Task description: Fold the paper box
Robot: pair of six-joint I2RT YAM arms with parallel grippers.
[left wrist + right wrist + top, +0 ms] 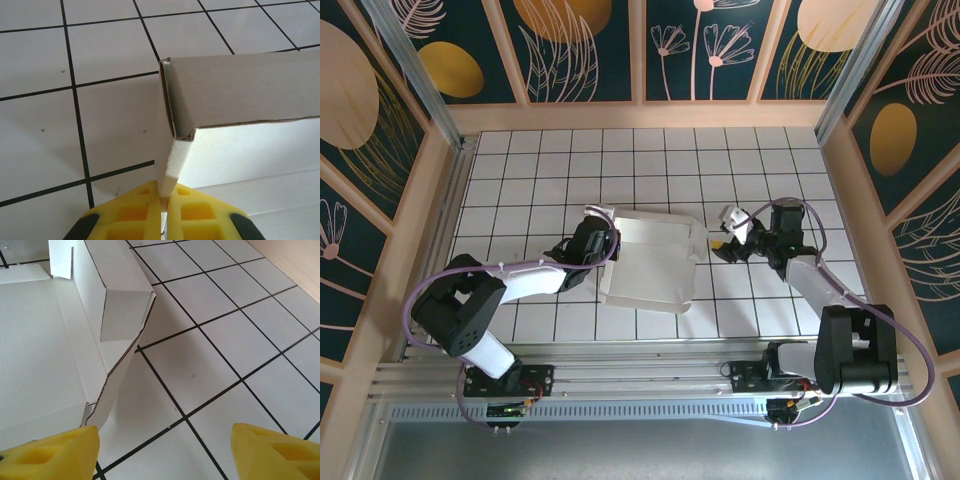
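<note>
White cardboard: paper box (645, 268) sits mid-counter (760, 160) between the two arms, base flat on the tiles, side walls partly raised.
Box outline: roughly square from above, a bit skewed, so no clear long axis. Left and right walls both run near-to-far.
Left fingers (131, 220): pressed together on the box's left wall. Thin card edge is nipped between the yellow pads, just short of a folded corner.
Folded corner (172, 100): stands upright beyond the pinch. Another wall runs off to the right from it.
Right fingers (50, 452): spread wide, pinching nothing, bare tile between them.
Key relation: box lies to the left of and ahead of the right fingers, near but not touching. Closest part is its right wall (117, 305).
Right wall state: leans outward rather than standing straight, upper part folded over. Can't tell if it is locked in place.
Nearer arm: right arm is nearer that wall. Left arm is taken up on the opposite side.
Next move (judgement): right fingers probably go left toward the wall, turned so a pad lands on each face of the card.
Risk (judgement): thin card could buckle or the box could slide. The left pinch should anchor it.
</note>
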